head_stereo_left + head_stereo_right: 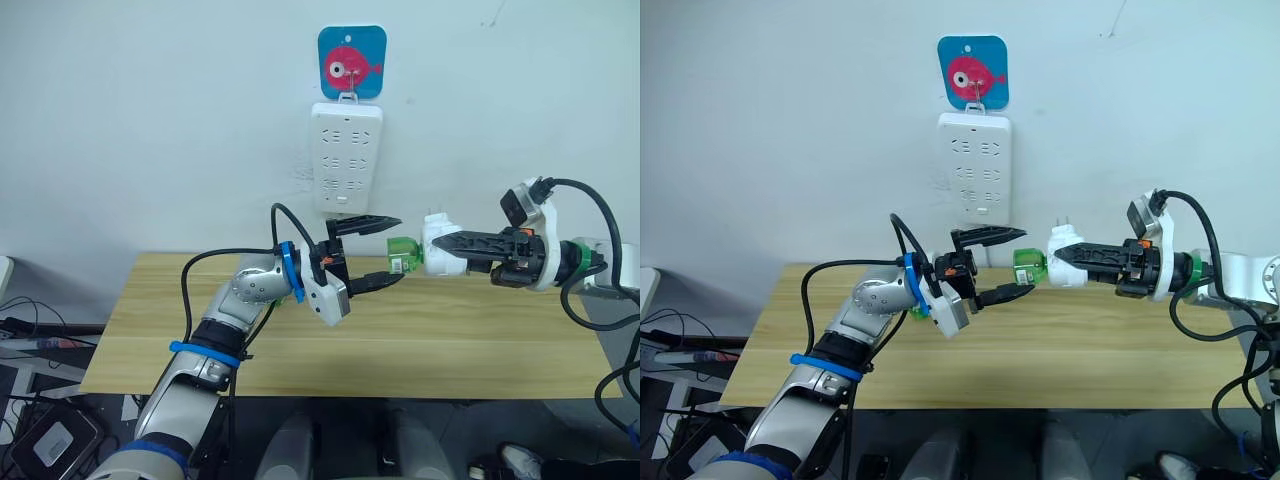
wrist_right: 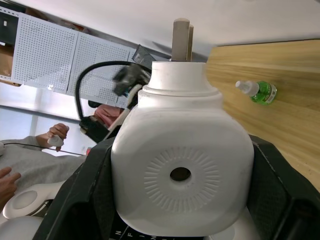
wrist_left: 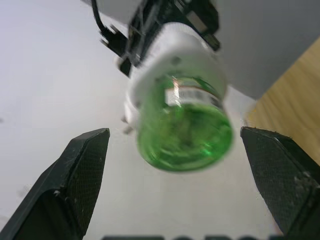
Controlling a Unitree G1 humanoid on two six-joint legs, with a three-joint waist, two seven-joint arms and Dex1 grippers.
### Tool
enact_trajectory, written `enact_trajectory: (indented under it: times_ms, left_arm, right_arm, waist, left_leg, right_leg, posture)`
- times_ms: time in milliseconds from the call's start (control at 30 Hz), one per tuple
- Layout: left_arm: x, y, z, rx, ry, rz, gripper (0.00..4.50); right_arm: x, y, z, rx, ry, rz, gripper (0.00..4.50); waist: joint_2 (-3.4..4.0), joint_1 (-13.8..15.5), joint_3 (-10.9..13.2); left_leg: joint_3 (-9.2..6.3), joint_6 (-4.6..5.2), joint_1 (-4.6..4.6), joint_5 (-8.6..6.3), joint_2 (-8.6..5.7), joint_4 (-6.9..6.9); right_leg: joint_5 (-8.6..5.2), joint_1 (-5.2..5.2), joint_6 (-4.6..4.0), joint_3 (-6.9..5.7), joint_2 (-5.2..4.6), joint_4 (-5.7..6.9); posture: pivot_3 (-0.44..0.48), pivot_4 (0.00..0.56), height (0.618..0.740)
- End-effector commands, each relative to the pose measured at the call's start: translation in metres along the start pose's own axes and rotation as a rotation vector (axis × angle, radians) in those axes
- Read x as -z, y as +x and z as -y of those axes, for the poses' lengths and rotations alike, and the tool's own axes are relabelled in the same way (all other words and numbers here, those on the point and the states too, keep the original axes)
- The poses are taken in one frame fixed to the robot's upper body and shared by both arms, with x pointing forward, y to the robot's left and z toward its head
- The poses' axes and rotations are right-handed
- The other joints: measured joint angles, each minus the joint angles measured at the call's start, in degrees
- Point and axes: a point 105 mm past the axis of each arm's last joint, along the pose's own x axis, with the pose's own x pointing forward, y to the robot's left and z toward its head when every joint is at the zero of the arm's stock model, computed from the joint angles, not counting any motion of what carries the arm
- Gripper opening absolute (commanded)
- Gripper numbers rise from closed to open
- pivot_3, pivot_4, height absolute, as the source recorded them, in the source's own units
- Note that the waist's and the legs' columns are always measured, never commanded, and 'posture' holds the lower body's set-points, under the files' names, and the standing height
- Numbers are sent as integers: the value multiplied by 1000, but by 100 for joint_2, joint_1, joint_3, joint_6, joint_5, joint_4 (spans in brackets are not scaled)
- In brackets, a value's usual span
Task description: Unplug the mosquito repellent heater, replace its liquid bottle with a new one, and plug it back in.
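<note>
Plain pale wall behind; a light wooden table (image 1: 420, 335) runs along it, its right end partly hidden behind the right arm.

On the wall hangs a long white power strip (image 1: 346, 157), upright, from a hook on a blue square plaque with a pink fish (image 1: 352, 62). The sockets that can be seen carry no plug.

Right gripper (image 1: 462, 242) reaches in from the right, held above the table and level with the strip's lower end. Its black fingers are clamped on the two sides of the mosquito repellent heater (image 1: 443, 246); the right wrist view shows the white body wedged between them, round ribbed face with a centre hole toward the camera. Two prongs (image 1: 436, 213) stick up from the body, clear of the strip.

Left gripper (image 1: 384, 248) comes in from the left, fingers spread wide, one above and one below the green liquid bottle (image 1: 404, 254). The bottle projects sideways from the heater toward this gripper. In the left wrist view the bottle's base (image 3: 184, 137) sits between the two fingertips with a gap on either side; it is blurred, its label unreadable.

A second green bottle with a white cap (image 2: 256, 92) stands on the tabletop, in the right wrist view.

A person (image 2: 30, 150) is partly in that view, cut off at the edge.
</note>
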Motion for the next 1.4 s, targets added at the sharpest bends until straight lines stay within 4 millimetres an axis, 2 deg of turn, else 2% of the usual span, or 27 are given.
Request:
enact_trajectory:
  times_ms: [33, 100, 200, 400, 500, 667, 767, 867, 933, 1000, 1067, 1133, 1233, 1333, 1367, 1400]
  left_arm:
    - [-6, 4, -1, -3, 28, 40, 4493]
    - [-6, 5, 1, 5, 26, 47, 4493]
    - [-7, 4, 2, 7, 24, 58, 3977]
    - [-3, 3, 7, 25, -32, 45, 2244]
    - [-4, 4, 11, 36, -106, 54, 2246]
    - [-5, 7, -8, -2, -589, 59, 2246]
    - [3, 3, -16, -30, -1132, 20, 2246]
    - [-2, -7, -7, 93, -1696, -9, 2246]
    - [-8, -18, 0, 197, -1941, 11, 2246]
    - [2, -23, -1, 146, -2120, 26, 2246]
    - [7, -23, -3, 114, -2201, 45, 2246]
    - [1, -19, -3, 139, -2215, 65, 2246]
    - [-6, -18, -1, 165, -2209, 70, 3243]
    - [2, -23, 2, 87, -2199, 32, 4196]
    - [6, -25, 2, 60, -2189, 14, 4452]
    - [11, -29, 5, 24, -2158, -30, 4452]
  right_arm:
    - [-4, 0, -15, -58, -37, 10, 2984]
    - [-4, 0, -15, -59, -37, 10, 2984]
    - [-3, 0, -15, -56, -35, 9, 2984]
    - [-1, 1, -15, -62, -37, 3, 2984]
    - [1, 2, -15, -60, -38, -12, 2984]
    - [12, 4, -12, -2, -104, -84, 2984]
    - [15, 4, -14, -10, -127, -107, 2984]
    - [19, 5, -20, -30, -153, -139, 2984]
    - [21, 7, -20, -27, -173, -155, 2984]
    - [21, 9, -20, -33, -174, -155, 2984]
    - [21, 11, -20, -39, -179, -154, 2984]
    - [19, 11, -23, -50, -180, -143, 2984]
    - [17, 11, -24, -60, -170, -122, 2984]
    - [17, 8, -20, -48, -148, -106, 2984]
    - [17, 6, -19, -45, -141, -99, 2984]
    - [15, 4, -19, -43, -134, -90, 2984]
  waist:
    - [0, -4, 0]
    - [0, -8, 0]
    - [0, -9, 0]
    - [0, -13, 0]
    - [0, -15, 0]
    - [0, -60, 0]
    - [0, -88, 0]
    - [-1, -161, 1]
    - [0, -225, 1]
    - [1, -275, 1]
    - [0, -299, 1]
    - [-2, -310, 3]
    - [-2, -309, 2]
    - [-1, -306, 2]
    - [-1, -305, 2]
    - [-2, -304, 2]
  left_leg:
    - [0, 0, 0, 0, 0, 0]
    - [0, 0, 0, 0, 0, 0]
    - [-2, 0, 0, 0, 1, 0]
    - [-2, 0, 1, 0, 0, 0]
    - [-4, 0, 0, 1, 1, 0]
    - [-7, 0, 0, 1, 1, 0]
    - [-21, 0, -4, 1, 2, 3]
    - [-31, 1, 0, 0, 2, 6]
    - [-35, 2, -1, 0, 3, 6]
    - [-35, 2, 7, 0, 0, 5]
    - [-31, 1, 9, 1, -3, 5]
    - [-22, -1, 7, 2, -5, 6]
    - [-22, -21, 8, 13, -4, 5]
    - [-22, -24, 8, 15, -1, 4]
    - [-22, -24, 7, 15, -1, 4]
    - [-21, -25, 7, 15, -2, 5]
  right_leg:
    - [0, 0, 0, 0, 0, 0]
    - [0, 0, 0, -1, 1, 0]
    - [0, 0, 0, -1, 1, 0]
    - [0, 0, 0, -1, 1, 0]
    - [0, 0, 0, -2, 1, 0]
    - [0, 0, 0, -1, 0, -1]
    - [0, 2, 0, -5, 3, 0]
    - [-1, 8, 2, -8, 8, 2]
    - [-3, 7, 4, -13, 16, 4]
    - [-7, 10, 9, -18, 29, 12]
    - [-10, 12, 15, -20, 42, 12]
    - [-10, 8, 15, -15, 40, 12]
    - [-10, 7, 14, -3, 19, 11]
    - [-10, 5, 13, -2, 15, 12]
    - [-10, 5, 13, -2, 15, 11]
    - [-9, 6, 13, -1, 14, 10]
  posture:
    - [-3, 188, 740]
    - [-13, 191, 740]
    - [-13, 191, 740]
    - [-19, 195, 740]
    - [-17, 198, 740]
    - [-22, 199, 740]
    - [-19, 202, 740]
    - [-19, 202, 740]
    - [-19, 202, 740]
    - [-19, 193, 740]
    - [-26, 191, 740]
    - [-29, 191, 740]
    - [-35, 187, 740]
    - [-34, 185, 740]
    - [-31, 185, 740]
    - [-31, 185, 740]
